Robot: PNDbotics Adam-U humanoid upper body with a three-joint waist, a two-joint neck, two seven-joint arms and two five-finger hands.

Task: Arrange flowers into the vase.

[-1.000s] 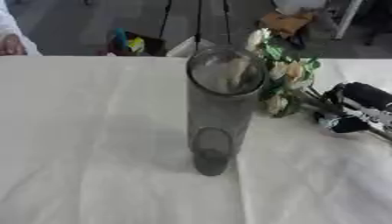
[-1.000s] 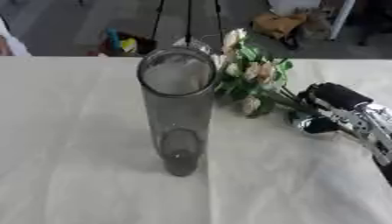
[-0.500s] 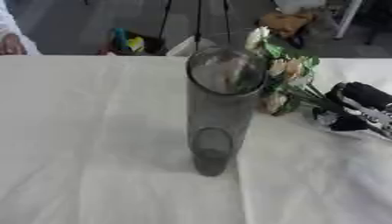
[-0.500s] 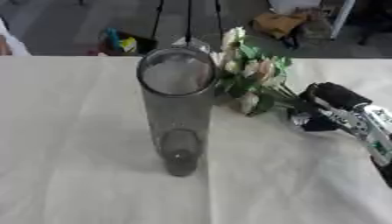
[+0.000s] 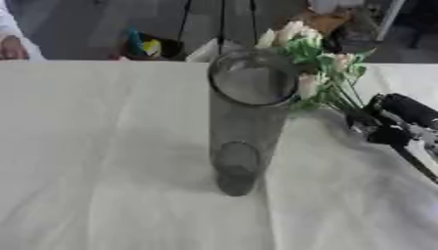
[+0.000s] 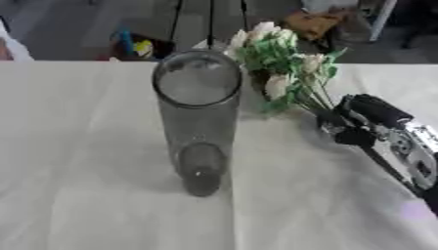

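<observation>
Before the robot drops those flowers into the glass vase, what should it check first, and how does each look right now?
1. Vase upright on the table: ok.
2. Vase mouth unobstructed, nothing visible inside: ok.
3. Flowers held by the right hand, fingers curled round the stems: ok.
4. Blooms lifted above the vase rim: not ok; they sit beside it, to its right.
5. Stems pointing down toward the opening: not ok; the bunch leans sideways.
6. Left hand out of the way: cannot tell; it shows in neither view.
</observation>
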